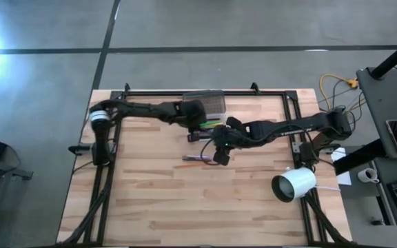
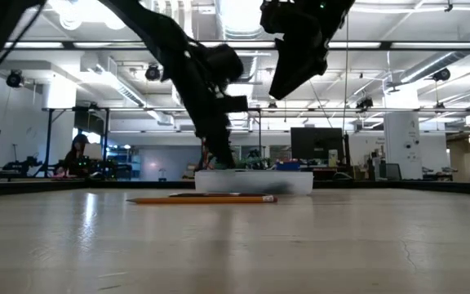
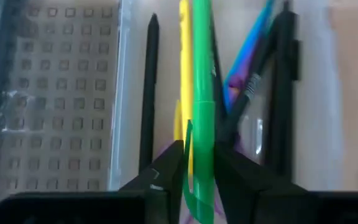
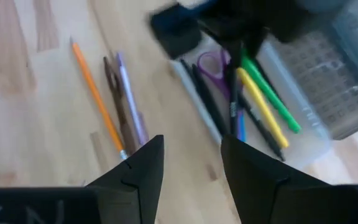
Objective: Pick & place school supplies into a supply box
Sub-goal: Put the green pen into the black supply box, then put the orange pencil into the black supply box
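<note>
Left pincer [image 3: 197, 180] pinches green marker [image 3: 202, 93] over supply box [image 1: 209, 114], upper centre of frame. My right pincer [image 4: 191, 165] is spread above orange pencil [image 4: 95, 96] on desk [image 1: 185, 200]. Risk: marker lands crooked across the other pens.

High view looks straight down on the whole tabletop [image 1: 185, 200]. Low view sits at tabletop level, facing across into the room. Left wrist view is very close above the supply box [image 3: 61, 93]; right wrist view looks down from higher. All four views share the supply box area near the far edge.
</note>
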### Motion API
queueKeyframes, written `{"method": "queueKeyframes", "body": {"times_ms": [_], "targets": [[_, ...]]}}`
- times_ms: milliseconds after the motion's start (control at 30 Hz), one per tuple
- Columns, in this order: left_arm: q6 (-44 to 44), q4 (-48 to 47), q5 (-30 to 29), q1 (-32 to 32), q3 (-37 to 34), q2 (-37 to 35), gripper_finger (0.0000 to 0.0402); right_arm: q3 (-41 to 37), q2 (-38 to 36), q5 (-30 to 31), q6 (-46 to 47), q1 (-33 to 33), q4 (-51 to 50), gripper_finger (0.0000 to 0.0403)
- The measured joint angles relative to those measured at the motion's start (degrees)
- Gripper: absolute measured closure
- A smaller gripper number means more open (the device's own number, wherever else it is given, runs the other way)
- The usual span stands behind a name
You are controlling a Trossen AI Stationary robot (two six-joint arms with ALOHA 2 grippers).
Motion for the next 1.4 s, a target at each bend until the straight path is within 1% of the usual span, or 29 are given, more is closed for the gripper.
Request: {"method": "queueKeyframes", "body": {"times_ms": [67,167,267,333,433,533,633,700,767,867,933,1067,1200,1400], "targets": [[0.1,-1.7,0.2,0.0,3.0,1.8,0.0311,-0.1,0.8,-0.1,0.6,1.0,-0.9,0.0247],[1.0,-5.2,0.6,-0.2,6.9,2.3,0.0278,-0.4,1.0,-0.3,0.6,2.7,-1.5,0.0241],[2.3,-8.8,0.6,-0.5,7.7,1.3,0.0254,-1.2,0.9,-0.3,0.6,3.9,-1.1,0.0235],[2.4,-10.8,0.6,-0.8,6.7,-1.2,0.0247,-1.5,0.9,-0.3,0.4,4.2,-1.3,0.0231],[0.1,-12.4,1.0,-1.9,2.4,-7.5,0.0244,-2.2,0.9,-0.5,-1.2,4.4,0.5,0.0227],[-5.0,-11.2,1.0,-4.1,-5.7,-15.2,0.0243,-3.6,0.9,-2.1,-4.1,4.4,4.2,0.0225],[-12.3,-6.0,0.9,-7.3,-15.2,-24.4,0.0243,-5.4,0.9,-8.0,-7.7,4.4,11.0,0.0225],[-16.6,-1.4,0.2,-9.6,-21.5,-30.0,0.0243,-7.2,1.5,-9.3,-8.9,4.4,16.8,0.0225],[-19.9,2.5,-2.0,-11.5,-27.1,-34.1,0.0243,-8.3,2.6,-9.9,-9.1,4.1,21.7,0.0226],[-23.8,5.6,-5.2,-13.7,-32.7,-38.9,0.0242,-8.7,5.6,-14.3,-8.5,3.1,27.3,0.0231],[-27.1,5.7,-6.2,-14.5,-34.8,-40.9,0.0242,-8.1,7.9,-16.7,-7.7,2.9,27.9,0.0234],[-31.2,5.6,-6.4,-15.4,-37.3,-42.8,0.0242,-5.9,12.2,-17.3,-10.1,2.9,27.5,0.0240],[-32.5,5.6,-6.4,-15.4,-37.6,-43.5,0.0242,-3.9,15.8,-17.2,-11.5,2.7,26.4,0.0248],[-32.5,5.4,-6.5,-15.4,-36.6,-43.3,0.0242,-1.9,19.3,-17.2,-10.4,2.2,25.5,0.0261]]}}
